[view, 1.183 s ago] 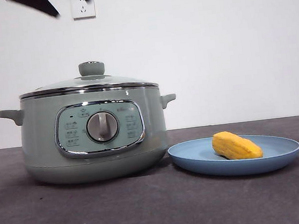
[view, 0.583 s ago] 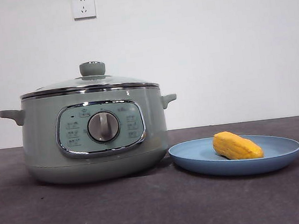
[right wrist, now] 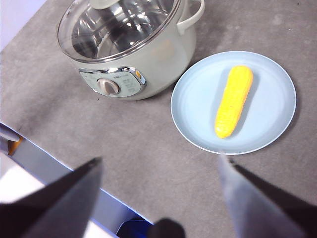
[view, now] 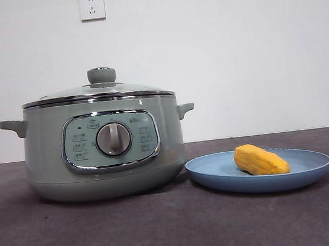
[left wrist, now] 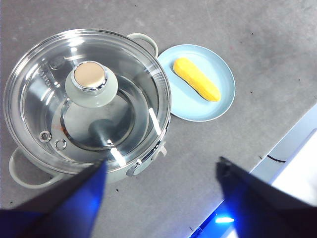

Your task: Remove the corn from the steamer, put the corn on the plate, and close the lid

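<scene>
Because the lid (view: 98, 90) sits flat on the steamer (view: 100, 147) with its chrome rim meeting the pot's edge all the way round, the pot at the left of the front picture looks properly closed, and I judge that the last step of the task is already done. Its pale green knob (view: 101, 75) stands upright in the middle of the glass dome, which is the natural place to hold the lid when setting it down. Through the glass, in the left wrist picture, only the shiny inner bowl shows, with no food inside. The silver dial (view: 113, 139) faces the front camera, so the steamer stands with its panel toward the near edge of the bench (view: 176, 228).

Just to the right of the pot, close to it but not touching as far as I can tell, the light-blue plate (view: 312, 168) lies flat on the bench. The corn (view: 260, 159) rests on its side inside the plate, slightly right of the plate's middle in the front picture, so it cannot roll off over the raised rim.

Both arms hang high above the scene. The left claw (left wrist: 161, 171) has its jaws wide apart and holds nothing; the right claw (right wrist: 158, 163) is likewise spread and empty. I judge that nothing remains to be grasped.
</scene>
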